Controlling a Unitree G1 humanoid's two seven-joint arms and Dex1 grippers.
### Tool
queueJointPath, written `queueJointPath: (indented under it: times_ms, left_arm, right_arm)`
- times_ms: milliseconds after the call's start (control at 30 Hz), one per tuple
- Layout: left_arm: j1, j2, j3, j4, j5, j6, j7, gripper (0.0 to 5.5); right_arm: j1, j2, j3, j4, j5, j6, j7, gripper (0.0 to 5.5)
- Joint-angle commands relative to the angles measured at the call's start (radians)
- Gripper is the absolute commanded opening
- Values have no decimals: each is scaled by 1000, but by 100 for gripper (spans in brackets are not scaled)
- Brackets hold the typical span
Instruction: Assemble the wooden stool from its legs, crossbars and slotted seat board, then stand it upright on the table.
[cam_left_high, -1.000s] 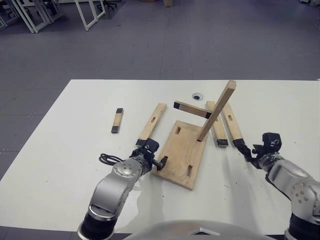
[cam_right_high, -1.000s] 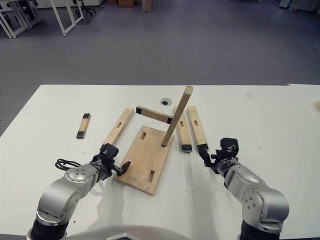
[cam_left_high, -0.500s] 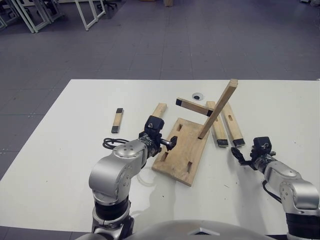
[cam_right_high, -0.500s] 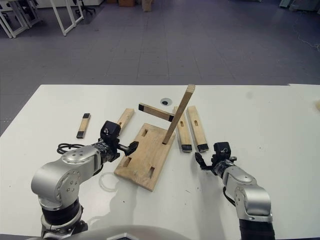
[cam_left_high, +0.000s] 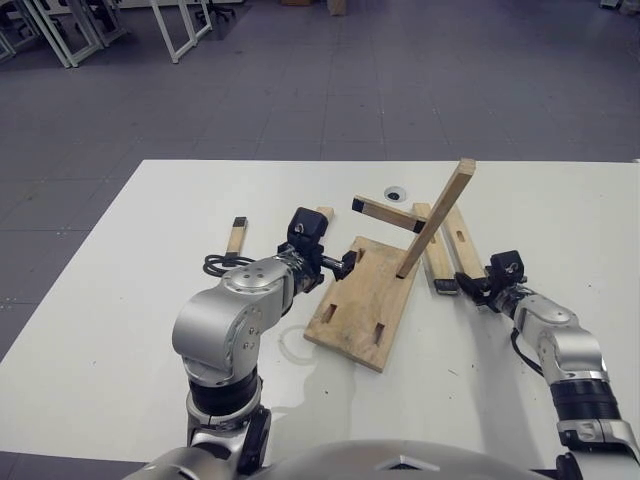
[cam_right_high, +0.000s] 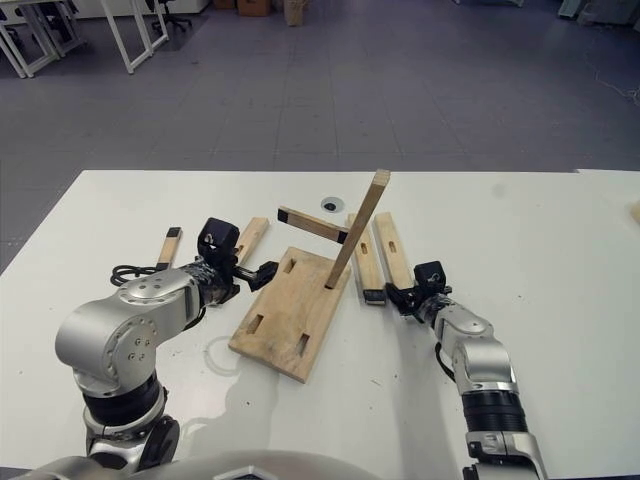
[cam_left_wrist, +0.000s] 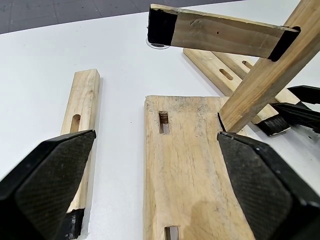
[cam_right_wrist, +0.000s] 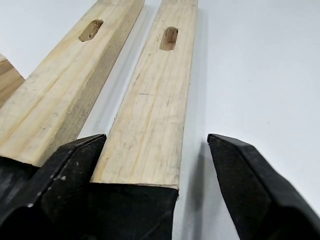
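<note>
Lies flat mid-surface (cam_left_high: 120, 300): slotted seat board (cam_left_high: 365, 300), with one tilted leg (cam_left_high: 435, 218) planted in a far slot and a crossbar (cam_left_high: 386, 213) jutting off it. Hovers at the board's left edge: left gripper (cam_left_high: 342, 263), fingers spread, holding nothing. Straddles the black-capped end of a flat leg (cam_left_high: 465, 240): right gripper (cam_left_high: 472, 288), fingers apart, unclamped.
</note>
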Motion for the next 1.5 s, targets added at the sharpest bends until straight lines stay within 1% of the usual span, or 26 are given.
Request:
queueJointPath:
  times_ms: [33,133,233,300,367,400,433,467,533,567,600,633,700,767,900,1033,1200,1267,1400,1467,1500]
  left_arm:
    - [-16,4,6,14,1,10,16,452]
    - [0,29,0,37,5,-3,15,452]
    - [22,74,-33,55,6,-23,12,452]
    - [26,94,-40,65,0,-41,3,452]
    - [15,120,-10,89,-30,-82,-43,452]
    - [-2,120,42,106,-65,-101,-88,452]
    - [-41,83,160,132,-142,-73,-168,452]
    - [-66,81,236,148,-221,-49,-252,452]
    - [-130,123,382,209,-420,-13,-454,452]
    - [-172,160,447,269,-510,-4,-543,452]
    - [-221,195,520,347,-600,3,-627,452]
    - [-251,220,564,402,-659,7,-674,452]
    - [-324,251,617,541,-734,5,-723,452]
    - [-376,254,616,634,-754,-21,-720,452]
    - [-395,222,566,672,-799,-45,-697,452]
    - [-390,222,522,671,-846,-63,-688,452]
    - [-398,221,514,691,-909,-76,-657,452]
    - [-384,230,503,682,-950,-61,-665,424]
    - [-374,272,500,695,-1016,-46,-673,344]
    - [-378,278,506,715,-1033,-55,-659,317]
    - [-378,273,507,723,-1036,-64,-642,293]
  right_arm:
    - [57,-6,9,120,-47,26,-6,301]
    - [60,2,-22,153,-32,3,-12,252]
    - [48,15,-64,153,-7,-15,-14,204]
    - [19,14,-109,126,17,-14,-24,204]
    - [-42,-7,-201,53,60,0,-55,203]
    - [-85,-24,-259,0,93,16,-78,203]
    - [-129,-42,-310,-68,136,38,-88,203]
    - [-157,-55,-329,-131,167,61,-77,203]
    - [-181,-68,-344,-271,252,107,-27,203]
    - [-209,-67,-369,-332,336,147,-9,203]
    - [-247,-65,-407,-382,488,234,11,203]
    - [-275,-63,-432,-408,596,298,20,203]
    - [-294,-76,-447,-464,896,433,78,203]
    - [-293,-90,-429,-496,1097,515,122,203]
    - [-307,-85,-328,-530,1246,568,113,203]
    - [-271,-49,-180,-578,1240,576,95,203]
    - [-229,-41,-87,-630,1235,565,84,203]
    - [-223,-45,-70,-635,1232,558,84,203]
    - [-225,-59,-58,-622,1229,541,81,203]
    - [-226,-63,-53,-620,1230,536,82,203]
    - [-226,-65,-50,-622,1229,534,84,203]
